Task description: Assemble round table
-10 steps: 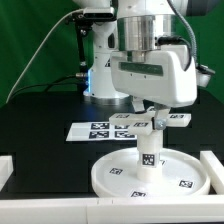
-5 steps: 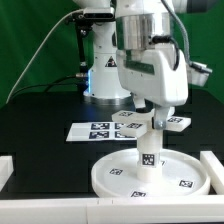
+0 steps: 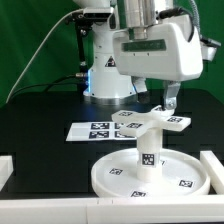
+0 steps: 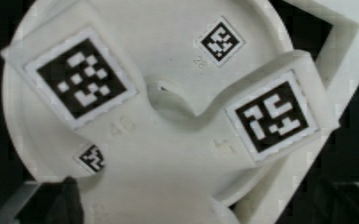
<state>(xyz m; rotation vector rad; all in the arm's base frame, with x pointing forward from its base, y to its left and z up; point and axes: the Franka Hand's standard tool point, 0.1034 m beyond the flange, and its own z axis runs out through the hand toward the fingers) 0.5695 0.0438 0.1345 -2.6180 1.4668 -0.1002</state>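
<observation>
The white round disc (image 3: 120,178) lies on the black table near the front. The short leg (image 3: 148,152) stands upright at its centre. The cross-shaped base (image 3: 160,122) sits on top of the leg. My gripper (image 3: 152,104) hangs just above the base with its jaws spread to either side, holding nothing. One finger (image 3: 169,100) shows near the base's right arm. In the wrist view the base (image 4: 247,120) fills the picture with two large tags. The disc (image 4: 158,25) lies beneath it. A dark finger (image 4: 51,203) shows at the edge of the picture.
The marker board (image 3: 95,130) lies flat behind the disc. White rails stand at the exterior view's left (image 3: 8,168) and right (image 3: 213,165). The robot's pedestal (image 3: 105,75) stands at the back, with a green backdrop behind it.
My gripper has risen from around the base and top of the leg and has turned about its vertical axis. The base, leg and disc have stayed in place.
</observation>
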